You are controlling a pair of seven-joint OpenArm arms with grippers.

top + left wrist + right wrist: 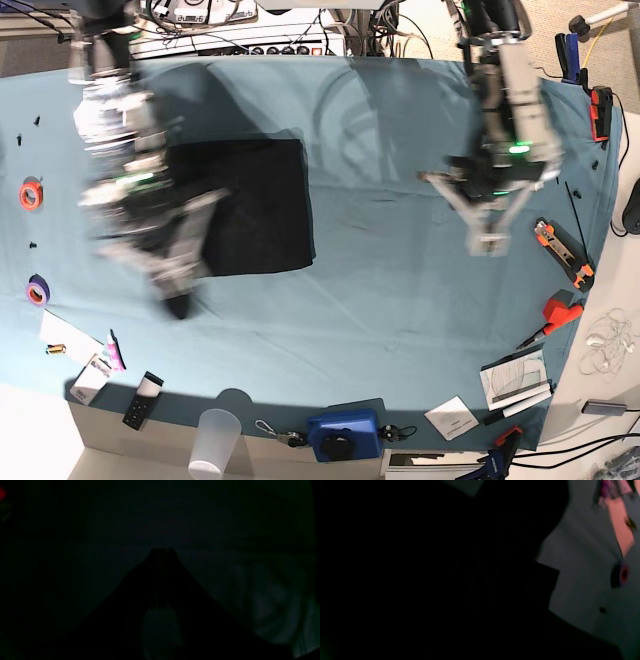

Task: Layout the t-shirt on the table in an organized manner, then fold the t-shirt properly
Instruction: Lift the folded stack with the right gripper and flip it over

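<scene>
The t-shirt (250, 205) is lying folded into a dark, near-square block left of centre on the teal counter (380, 300), its edges roughly parallel to the counter's near edge, with no clear long axis. Wide bare cloth is stretching to its right. The left claw (487, 238) is hovering there, clenched and empty. The right claw (178, 290) is blurring over the shirt's left edge; it is most likely gripping something. Tools and tape rolls (31, 194) are lining the margins.

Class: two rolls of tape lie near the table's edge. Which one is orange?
The orange tape roll, lying farther up the table; the purple tape roll lies nearer the front edge.
</scene>
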